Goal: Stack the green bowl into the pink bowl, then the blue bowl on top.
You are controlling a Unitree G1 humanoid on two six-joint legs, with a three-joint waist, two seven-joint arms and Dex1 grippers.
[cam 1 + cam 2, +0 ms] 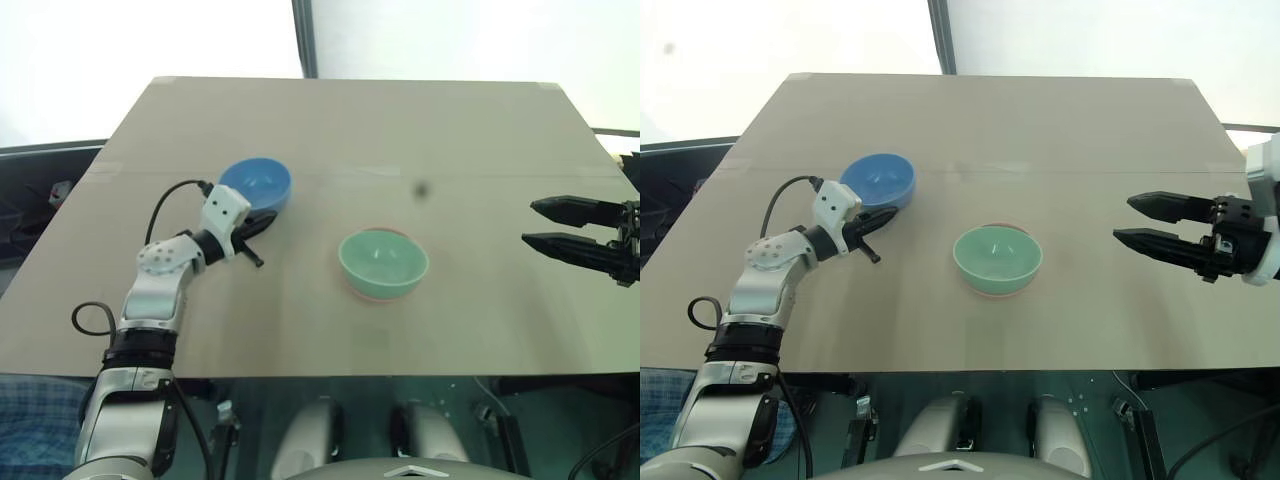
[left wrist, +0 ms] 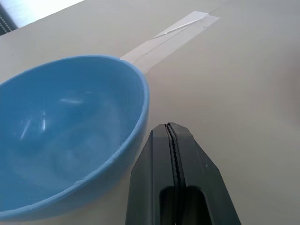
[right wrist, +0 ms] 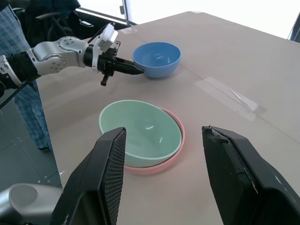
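Left gripper (image 1: 885,216) sits at the table's left-centre, fingers (image 2: 174,187) pressed flat together w/ nothing between them. Wrist view shows the closed tips just beside the blue bowl (image 1: 878,179), outside its rim, not clamped on the wall. Whether the tips touch the bowl's outer side can't be told. Blue bowl stands upright on the tan table (image 1: 1040,130), on the robot's left side, just short of a strip of clear tape (image 2: 171,35) running across the tabletop.

Toward the middle, the green bowl (image 1: 997,257) sits nested inside the pink bowl (image 3: 174,152), both upright. Only a thin pink rim shows around the green one's near side. The pair is well apart from the blue bowl, nearer the robot's edge of the table.

On the right, the right gripper (image 1: 1137,221) hangs above the table's right edge, pointing in toward the centre, fingers parted w/ a clear gap & holding nothing. In its wrist view the stacked pair lies between the two spread fingers (image 3: 104,178), farther off, w/ the left arm & blue bowl beyond.
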